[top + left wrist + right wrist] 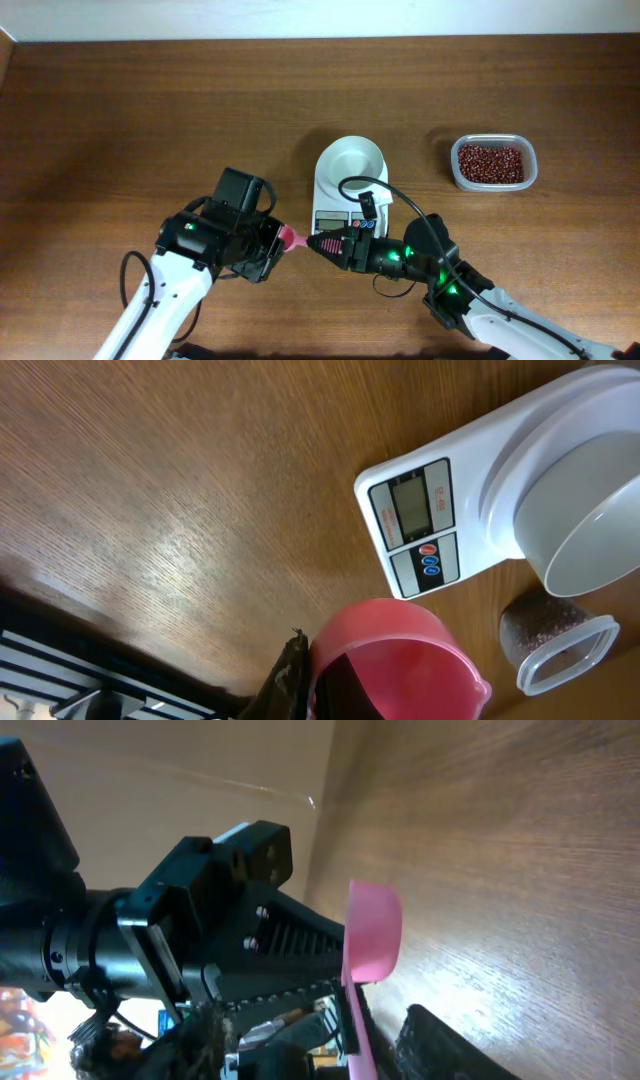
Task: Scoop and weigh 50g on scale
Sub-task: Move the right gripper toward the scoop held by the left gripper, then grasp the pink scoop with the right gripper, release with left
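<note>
Pink scoop (395,660) is pinched in my left hand (272,243), just in front of the scale (335,215) display. My right hand (320,243) noses up to the handle; can't tell if it grips. The beans (490,163) are in the clear tub (458,178), right of the scale; the bowl (352,160) is empty. My guess: the beans are loose, light, hard and roll easily, so no pinching. Lift them with the scoop, held by the handle and kept level.
</note>
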